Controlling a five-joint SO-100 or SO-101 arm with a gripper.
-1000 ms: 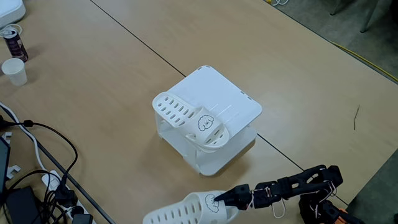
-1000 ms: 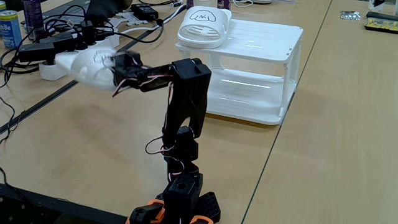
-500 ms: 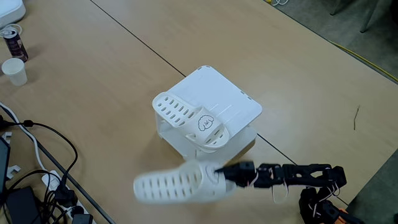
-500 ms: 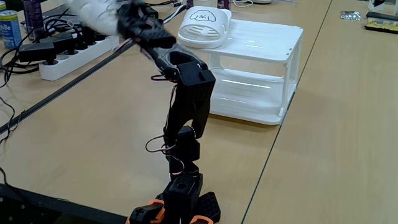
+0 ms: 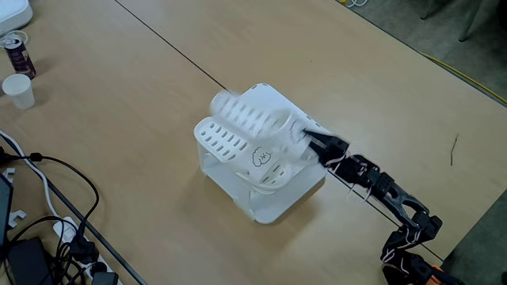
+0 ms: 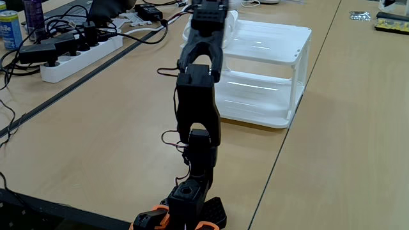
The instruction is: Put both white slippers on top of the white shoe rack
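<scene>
A white slipper (image 5: 249, 117), blurred by motion, hangs over the top of the white shoe rack (image 5: 269, 202). My gripper (image 5: 307, 141) is shut on its strap end. The other white slipper (image 5: 234, 147) lies on the rack's near-left edge, its black cartoon face pointing at the camera. In the lower fixed view my arm (image 6: 195, 96) stands upright in front of the rack (image 6: 275, 45) and reaches over it. It hides most of both slippers there.
A paper cup (image 5: 17, 89) and a can (image 5: 17, 51) stand at the far left. Cables (image 5: 47, 206) and a power strip (image 6: 70, 54) crowd the left side. The table edge (image 5: 475, 87) runs along the right, with floor beyond it.
My arm has swung up and across from the table's front, carrying the held slipper to just above the rack top. The slipper lying on the rack has not moved.
</scene>
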